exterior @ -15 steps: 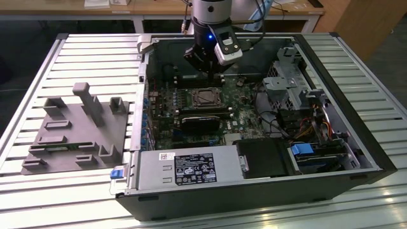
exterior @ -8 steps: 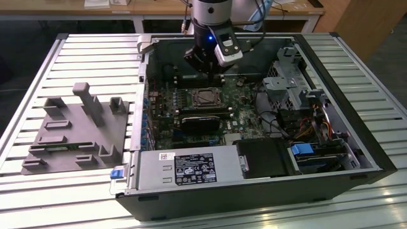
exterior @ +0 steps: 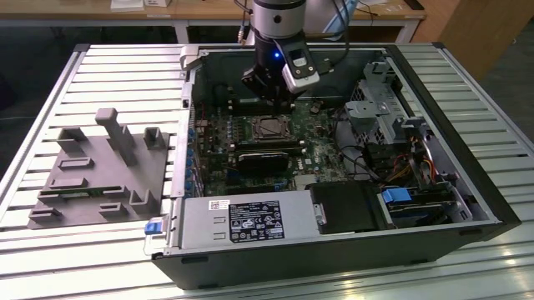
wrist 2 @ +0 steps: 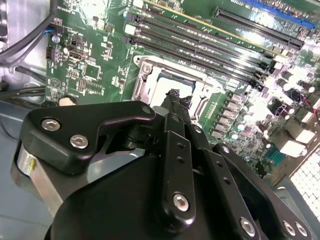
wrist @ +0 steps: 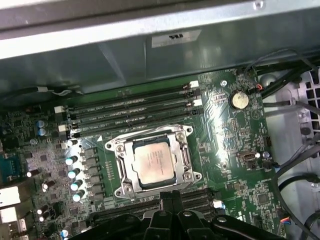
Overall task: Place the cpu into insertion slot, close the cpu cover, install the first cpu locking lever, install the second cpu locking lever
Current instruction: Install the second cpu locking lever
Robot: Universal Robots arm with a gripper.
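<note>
Hovering pincer (exterior: pixel 276 94) above cpu (wrist: pixel 155 162), seemingly closed

Arm (exterior: pixel 278 19) showing a silver cylindrical wrist segment, black housing glowing with a blue indicator light, and silver camera block; black gripper (wrist 2: pixel 172 102) linkage displaying silver screw heads above the motherboard (wrist 2: pixel 90 65).

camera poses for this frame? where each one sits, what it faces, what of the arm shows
Exterior view: off the arm, above the open computer case, looking down; arm and gripper over the insertion slot.
First wrist view: on the arm, facing the cpu in the slot; gripper body at the edge.
Second wrist view: behind the gripper linkage, facing the slot.
All share the slot.
</note>
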